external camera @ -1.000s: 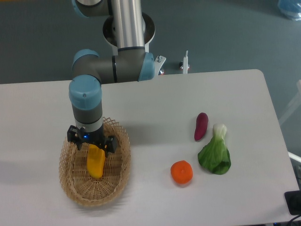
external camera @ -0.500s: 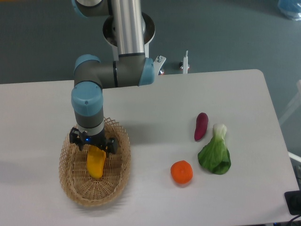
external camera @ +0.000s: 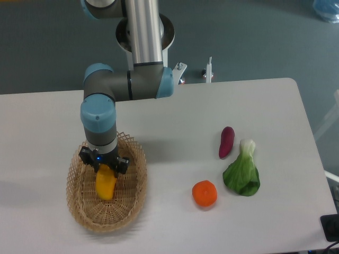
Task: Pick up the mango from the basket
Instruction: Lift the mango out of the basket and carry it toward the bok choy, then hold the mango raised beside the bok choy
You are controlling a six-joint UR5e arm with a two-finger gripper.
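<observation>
Arm reaches straight down over the left part of the white bench [external camera: 175,121]. Claw [external camera: 104,168] sits inside the basket [external camera: 132,198], pinching the upper end of the mango [external camera: 105,184]; dark fingers flank the fruit on both sides and press against it.

Mango: yellow-orange, long axis running roughly top to bottom in view, lower end pointing toward the near basket wall. Whether it rests on the basket floor or hangs just clear of it cannot be told from this angle.

Basket: pale wicker, oval, scalloped rim, standing on the bench near its front-left edge. The claw body hides part of the far rim.

Well apart to the right, on bare bench: a round orange fruit [external camera: 204,193]; a small purple tuber [external camera: 226,142] lying upright in view; a leafy green with a white stalk [external camera: 243,171] just beside the tuber, near the orange fruit, touching neither as far as can be seen.
</observation>
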